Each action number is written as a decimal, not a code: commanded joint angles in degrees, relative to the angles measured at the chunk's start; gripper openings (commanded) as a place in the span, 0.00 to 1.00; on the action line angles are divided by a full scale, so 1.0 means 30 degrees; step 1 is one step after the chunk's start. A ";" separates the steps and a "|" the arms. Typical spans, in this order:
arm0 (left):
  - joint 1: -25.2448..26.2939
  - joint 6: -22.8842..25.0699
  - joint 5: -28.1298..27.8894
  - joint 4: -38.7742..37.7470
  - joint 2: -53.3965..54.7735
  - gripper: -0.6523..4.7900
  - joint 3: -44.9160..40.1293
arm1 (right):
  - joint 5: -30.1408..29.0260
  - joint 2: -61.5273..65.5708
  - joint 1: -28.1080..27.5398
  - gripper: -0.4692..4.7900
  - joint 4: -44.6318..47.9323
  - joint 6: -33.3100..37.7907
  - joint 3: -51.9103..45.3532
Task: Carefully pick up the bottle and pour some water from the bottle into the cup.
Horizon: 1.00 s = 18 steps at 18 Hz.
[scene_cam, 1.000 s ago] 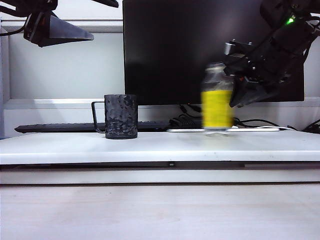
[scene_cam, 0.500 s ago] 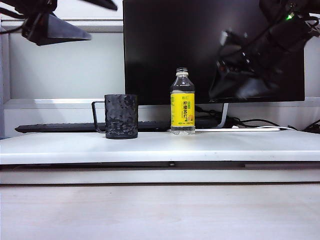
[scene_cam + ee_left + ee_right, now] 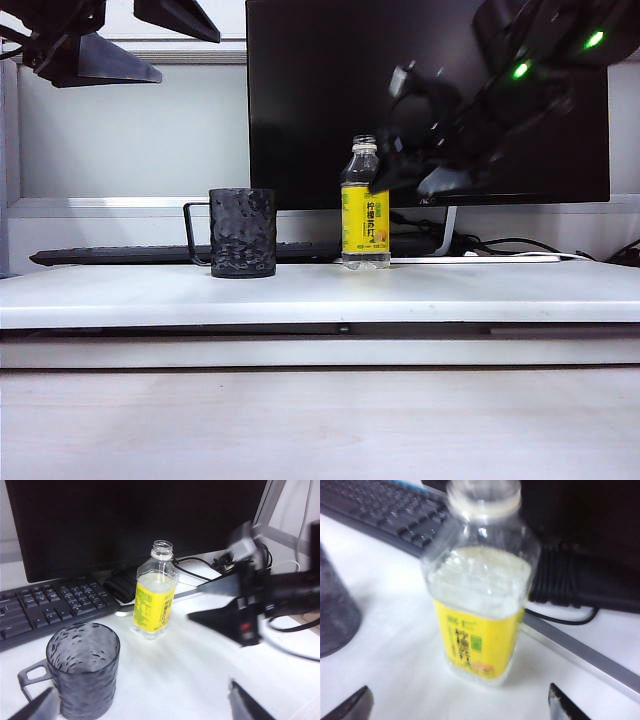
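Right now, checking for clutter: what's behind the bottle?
Behind the bottle stand a dark monitor, a black cable bundle and a keyboard off to one side. The bottle hides the spot directly behind its base.

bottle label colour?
Bright yellow with green print, on the clear bottle. The right wrist view shows it best.

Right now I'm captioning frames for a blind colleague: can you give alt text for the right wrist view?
A capless clear bottle with a yellow label stands upright on the white table, centred ahead of the open right gripper. A dark keyboard lies behind it, and the edge of the cup shows to one side.
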 commanded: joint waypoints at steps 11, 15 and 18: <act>0.0036 0.0627 -0.0051 -0.0925 -0.0051 1.00 0.0015 | -0.0029 0.4233 0.0211 1.00 0.2637 0.0707 0.3942; 0.0036 0.0619 -0.0029 -0.0940 -0.0051 1.00 0.0015 | 0.0007 0.5289 0.0211 1.00 0.4029 0.2098 0.3942; 0.0036 0.0619 -0.0036 -0.1253 -0.0051 1.00 0.0007 | 0.0627 0.5501 0.0423 1.00 0.4663 0.2098 0.3942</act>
